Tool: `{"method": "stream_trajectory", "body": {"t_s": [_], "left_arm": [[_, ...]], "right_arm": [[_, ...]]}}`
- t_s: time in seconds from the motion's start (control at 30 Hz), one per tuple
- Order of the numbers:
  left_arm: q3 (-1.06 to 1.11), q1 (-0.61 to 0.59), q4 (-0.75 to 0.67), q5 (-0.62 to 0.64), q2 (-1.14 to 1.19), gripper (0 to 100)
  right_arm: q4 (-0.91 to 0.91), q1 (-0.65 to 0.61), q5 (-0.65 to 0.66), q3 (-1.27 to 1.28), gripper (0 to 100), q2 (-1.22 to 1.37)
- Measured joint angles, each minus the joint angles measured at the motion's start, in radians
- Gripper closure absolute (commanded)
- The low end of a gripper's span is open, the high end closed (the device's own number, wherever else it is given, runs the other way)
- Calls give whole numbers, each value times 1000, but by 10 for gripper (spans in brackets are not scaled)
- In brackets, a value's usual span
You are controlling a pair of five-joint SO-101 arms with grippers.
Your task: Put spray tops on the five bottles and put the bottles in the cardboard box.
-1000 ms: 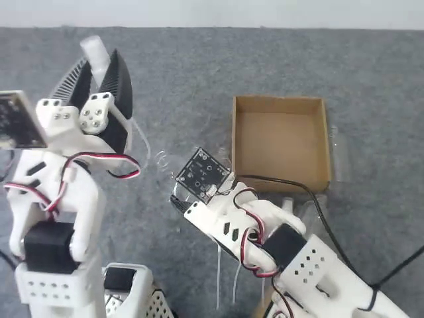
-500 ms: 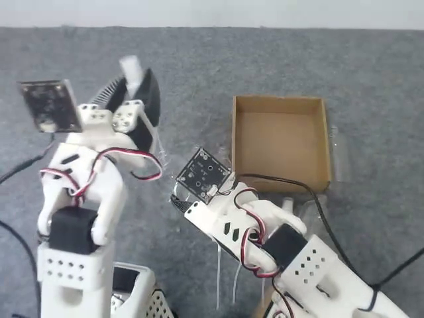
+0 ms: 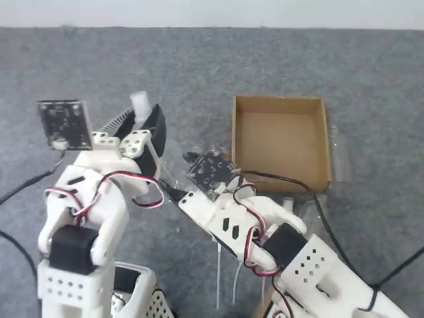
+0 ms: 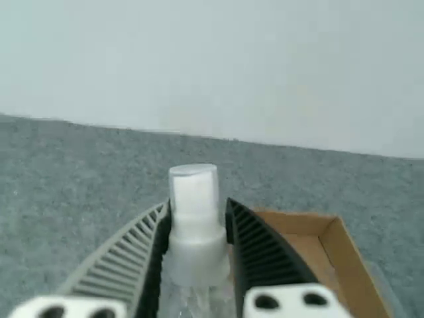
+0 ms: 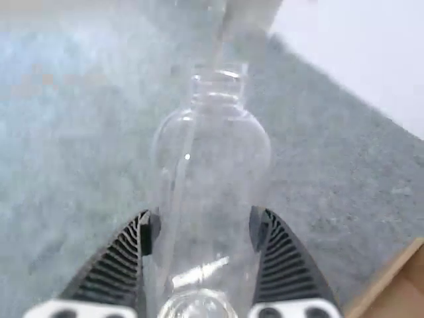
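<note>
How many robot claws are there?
2. The left gripper, left of the cardboard box, is shut on a white spray top. The right gripper, close beside it, is shut on a clear bottle. No more seem hidden.

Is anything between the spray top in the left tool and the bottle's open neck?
Yes, the spray top's thin tube. The bottle has an open neck, and the tube runs down into it from the spray top.
</note>
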Motion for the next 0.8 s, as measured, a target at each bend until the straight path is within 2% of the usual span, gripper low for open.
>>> {"method": "stream_trajectory", "body": {"t_s": [0.13, 0.27, 0.43, 0.53, 0.8], "left_arm": [[38, 3, -41, -18, -3, 953], [38, 3, -51, -41, -6, 861], [-12, 3, -35, -51, -6, 837], [-80, 3, -28, -103, -6, 834], [-209, -3, 69, -135, -20, 813]], "right_arm": [[-115, 0, -28, 78, 992, 2], [-215, 0, -28, 140, 991, 2], [-236, 0, -31, 146, 988, 2], [-239, 0, -31, 146, 987, 2], [-239, 5, -31, 146, 986, 2]]}}
